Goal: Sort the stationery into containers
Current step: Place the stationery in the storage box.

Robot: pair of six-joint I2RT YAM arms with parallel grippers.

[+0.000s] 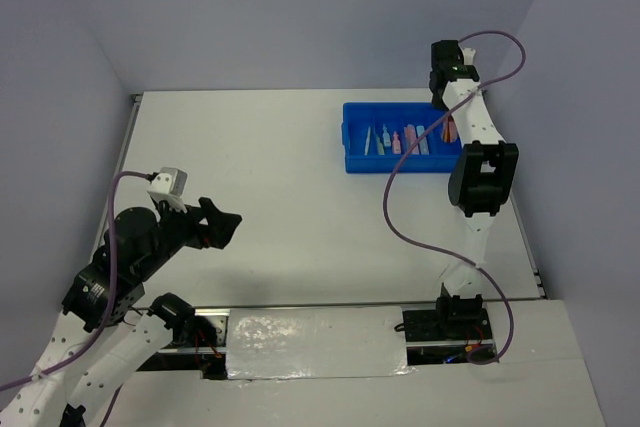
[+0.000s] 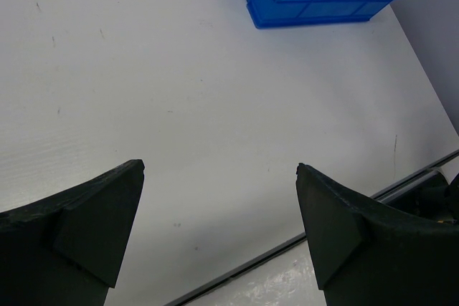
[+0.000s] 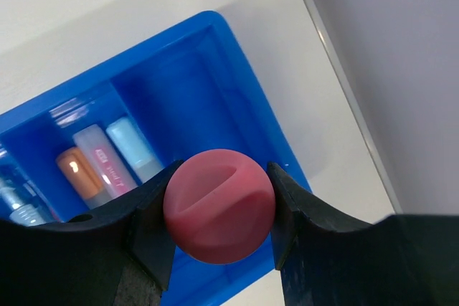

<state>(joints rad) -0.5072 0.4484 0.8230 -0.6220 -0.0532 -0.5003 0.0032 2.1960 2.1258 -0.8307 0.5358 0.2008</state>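
Highlighters [image 1: 397,142] in blue tray [image 1: 400,165] compartments

White table [image 1: 280,177] w/ one blue tray [image 1: 395,164] on it (far right).

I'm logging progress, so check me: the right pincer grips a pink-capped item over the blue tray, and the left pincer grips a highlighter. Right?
Not quite: the left pincer is open and holds nothing, as the left wrist view shows. The right pincer does grip the pink-capped item over the blue tray.
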